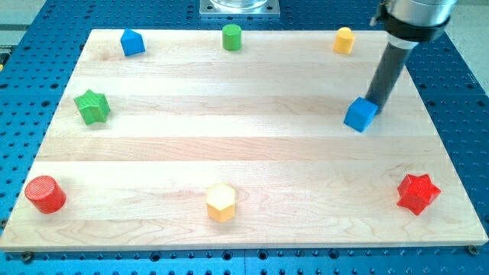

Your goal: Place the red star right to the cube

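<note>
The red star (419, 192) lies flat near the bottom right corner of the wooden board (252, 153), well apart from everything else. Up and to the left of it, in the right half of the board, sits the blue cube (360, 114). My tip (374, 101) rests right at the cube's upper right edge, touching it or just beside it; I cannot tell which. My rod (390, 70) rises from there, leaning toward the view's top right. I carry no jaws, only this rod, so nothing is clamped.

Along the top edge stand 3 blocks: a yellow heart-shaped block at the right, a green cylinder (231, 37) in the middle and a blue triangular block (132, 42) at the left. A green star (92, 106) lies near the left edge. A red cylinder (45, 193) stands in the bottom left corner, and a yellow hexagonal block (220, 202) sits at the bottom centre.
</note>
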